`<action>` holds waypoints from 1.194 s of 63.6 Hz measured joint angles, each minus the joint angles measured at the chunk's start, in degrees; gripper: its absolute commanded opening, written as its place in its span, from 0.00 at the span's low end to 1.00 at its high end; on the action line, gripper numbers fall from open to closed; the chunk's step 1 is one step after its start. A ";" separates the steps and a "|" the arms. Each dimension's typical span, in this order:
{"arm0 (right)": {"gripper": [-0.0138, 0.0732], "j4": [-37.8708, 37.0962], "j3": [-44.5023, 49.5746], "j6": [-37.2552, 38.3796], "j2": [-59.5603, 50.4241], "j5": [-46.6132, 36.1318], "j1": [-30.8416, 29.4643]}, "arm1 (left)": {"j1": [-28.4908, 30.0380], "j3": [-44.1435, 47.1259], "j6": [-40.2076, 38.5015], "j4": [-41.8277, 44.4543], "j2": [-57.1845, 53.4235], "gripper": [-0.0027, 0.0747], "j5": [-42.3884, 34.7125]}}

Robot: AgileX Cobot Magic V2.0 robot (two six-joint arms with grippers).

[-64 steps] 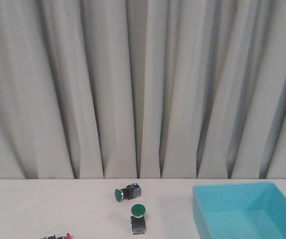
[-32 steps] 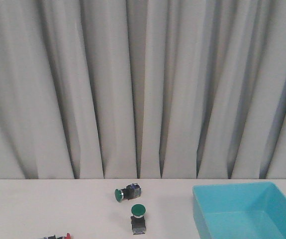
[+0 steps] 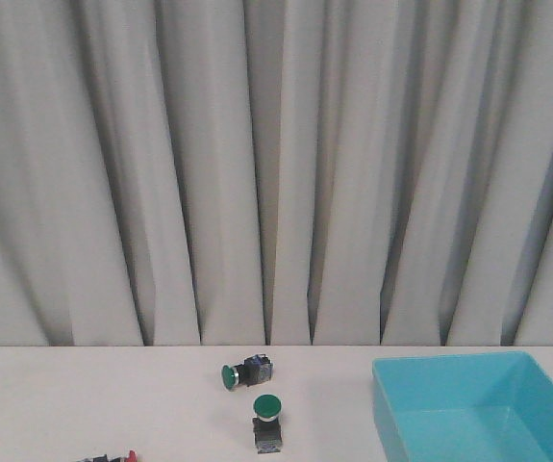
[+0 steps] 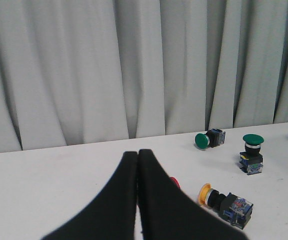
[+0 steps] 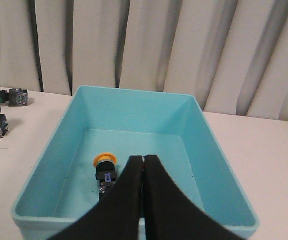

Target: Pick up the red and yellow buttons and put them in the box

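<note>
Inside the box (image 5: pixel 133 145), a yellow button (image 5: pixel 105 168) is seen lying on its side, just beyond the right gripper (image 5: pixel 142 162), whose fingers are pressed together on nothing. Beside the equally closed, empty left gripper (image 4: pixel 137 159), a second yellow button (image 4: pixel 226 201) lies toppled on the table (image 4: pixel 43 180), and a red button (image 4: pixel 174 182) is apparently half hidden behind one finger.

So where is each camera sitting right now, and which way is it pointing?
Front: looks forward over the table to the curtain; shows two green buttons and the box; none of the robot shows.
Left wrist: low over the table behind the shut left tool; faces a yellow button, a partly hidden red cap and the green pair.
Right wrist: behind the shut right tool, over the box's near wall; looks into it at a yellow button.
Shared: all three show the green buttons.
</note>
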 measured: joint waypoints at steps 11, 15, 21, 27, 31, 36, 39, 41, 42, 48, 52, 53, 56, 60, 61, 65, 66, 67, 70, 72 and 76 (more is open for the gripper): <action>0.15 -7.36 2.81 11.87 -4.02 -3.92 0.00 | 0.00 0.00 0.00 0.00 0.00 0.03 0.00; 0.15 -10.90 2.81 15.96 -4.52 -4.04 0.00 | 0.00 0.00 0.00 0.00 0.00 0.03 -0.07; 0.15 -12.38 2.81 18.31 -4.53 -4.04 0.00 | 0.00 0.00 0.00 0.00 0.00 0.03 -0.02; 0.15 -12.51 2.81 18.26 -4.53 -4.04 0.00 | 0.00 0.00 0.00 0.00 0.00 0.03 -0.02; 0.15 -11.80 2.81 17.31 -4.53 -4.04 0.00 | 0.00 0.00 0.00 0.00 0.00 0.03 -0.02; 0.15 -10.95 2.81 16.53 -4.53 -4.04 0.00 | 0.00 0.00 0.00 0.00 0.00 0.03 -0.02; 0.15 -10.54 2.86 16.36 -4.53 -4.04 0.00 | 0.00 0.00 0.00 0.00 0.00 0.03 -0.02; 0.15 -10.42 2.86 16.36 -4.53 -4.04 0.00 | 0.00 0.00 0.00 0.00 0.00 0.03 -0.02; 0.15 -10.41 2.86 16.31 -4.53 -4.04 0.00 | 0.00 0.00 0.00 0.00 0.00 0.03 -0.02; 0.15 -10.22 2.86 16.31 -4.53 -4.04 0.00 | 0.00 0.00 0.00 0.00 0.00 0.03 -0.02; 0.15 -10.17 2.86 16.31 -4.53 -4.04 0.00 | 0.00 0.00 0.00 0.00 0.00 0.03 -0.02; 0.15 -10.17 2.86 16.31 -4.53 -4.04 0.00 | 0.00 0.00 0.00 0.00 0.00 0.03 -0.02; 0.15 -10.17 2.86 16.31 -4.53 -4.04 0.00 | 0.00 0.00 0.00 0.00 0.00 0.03 -0.02; 0.15 -10.17 2.86 16.31 -4.53 -4.04 0.00 | 0.00 0.00 0.00 0.00 0.00 0.03 -0.02; 0.15 -10.17 2.86 16.31 -4.53 -4.04 0.00 | 0.00 0.00 0.00 0.00 0.00 0.03 -0.02; 0.15 -10.17 2.86 16.31 -4.53 -4.04 0.00 | 0.00 0.00 0.00 0.00 0.00 0.03 -0.02; 0.15 -10.17 2.86 16.31 -4.53 -4.04 0.00 | 0.00 0.00 0.00 0.00 0.00 0.03 -0.02; 0.15 -10.17 2.86 16.31 -4.53 -4.04 0.00 | 0.00 0.00 0.00 0.00 0.00 0.03 -0.02; 0.15 -10.17 2.86 16.31 -4.53 -4.04 0.00 | 0.00 0.00 0.00 0.00 0.00 0.03 -0.02; 0.15 -10.17 2.86 16.31 -4.53 -4.04 0.00 | 0.06 0.00 0.00 0.00 0.00 0.03 -0.02; 0.15 -10.17 2.86 16.31 -4.53 -4.11 0.00 | 0.64 0.00 0.00 0.00 -0.01 0.03 -0.16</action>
